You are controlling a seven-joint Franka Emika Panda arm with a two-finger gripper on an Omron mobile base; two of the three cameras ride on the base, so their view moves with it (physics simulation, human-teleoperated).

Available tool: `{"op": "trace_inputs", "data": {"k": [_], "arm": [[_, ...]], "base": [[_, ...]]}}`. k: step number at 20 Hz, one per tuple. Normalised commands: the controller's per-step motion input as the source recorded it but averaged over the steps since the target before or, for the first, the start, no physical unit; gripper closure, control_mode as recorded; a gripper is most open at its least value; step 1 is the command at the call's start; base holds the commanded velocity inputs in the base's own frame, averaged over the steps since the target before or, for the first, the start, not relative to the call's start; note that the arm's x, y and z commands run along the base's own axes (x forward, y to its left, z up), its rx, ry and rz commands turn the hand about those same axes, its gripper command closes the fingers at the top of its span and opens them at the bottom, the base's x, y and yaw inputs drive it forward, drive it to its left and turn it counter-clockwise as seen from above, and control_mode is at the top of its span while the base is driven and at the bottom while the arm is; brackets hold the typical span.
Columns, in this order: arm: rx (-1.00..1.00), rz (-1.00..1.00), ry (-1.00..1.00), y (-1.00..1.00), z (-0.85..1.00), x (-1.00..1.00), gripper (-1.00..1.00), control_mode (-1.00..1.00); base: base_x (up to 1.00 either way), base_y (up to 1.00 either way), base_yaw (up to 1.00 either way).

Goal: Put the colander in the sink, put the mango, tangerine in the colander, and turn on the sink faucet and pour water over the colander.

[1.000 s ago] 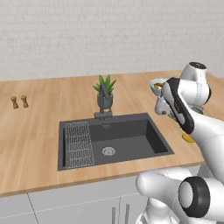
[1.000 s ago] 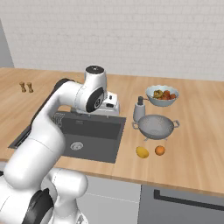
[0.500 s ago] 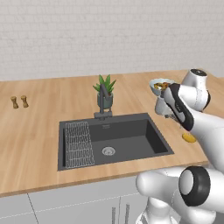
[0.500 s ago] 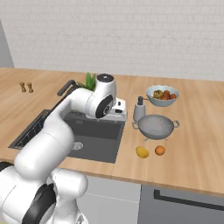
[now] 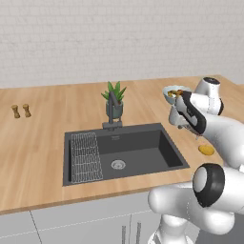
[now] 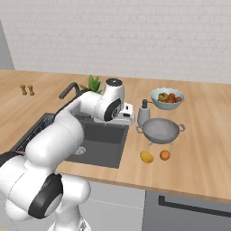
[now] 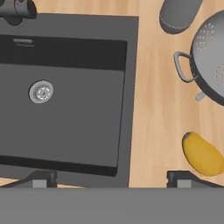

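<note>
Now gripper (image 7: 111,178) nearer colander (image 6: 160,130), open.

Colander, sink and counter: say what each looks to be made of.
Colander: probably metal, matte grey, going by the punched holes and thin wire-like handles. Sink: dark grey matte basin, perhaps composite or coated metal; its drain looks like bright steel. Counter: wood, or a wood-look surface, with pale plank grain.

One colander (image 6: 160,130), one mango (image 6: 146,156), one tangerine (image 6: 165,155). One sink (image 5: 143,147), one faucet (image 5: 112,110). One fruit bowl (image 6: 167,99), one potted plant (image 5: 115,99), one grey dispenser bottle (image 6: 143,113), two small shakers (image 5: 21,111).
</note>
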Motion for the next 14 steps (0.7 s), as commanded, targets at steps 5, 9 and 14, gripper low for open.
{"op": "trace_inputs", "data": {"k": [5, 9, 14], "arm": [[0.0, 0.0, 0.08, -0.23, -0.08, 0.35, -1.0, -1.0], [0.0, 0.0, 0.21, -0.35, 0.0, 0.27, -1.0, -1.0], [0.0, 0.0, 0.23, -0.4, -0.03, 0.23, -1.0, -1.0]], "base": [[0.0, 0.0, 0.0], [0.0, 0.0, 0.0], [0.0, 0.0, 0.0]]}}
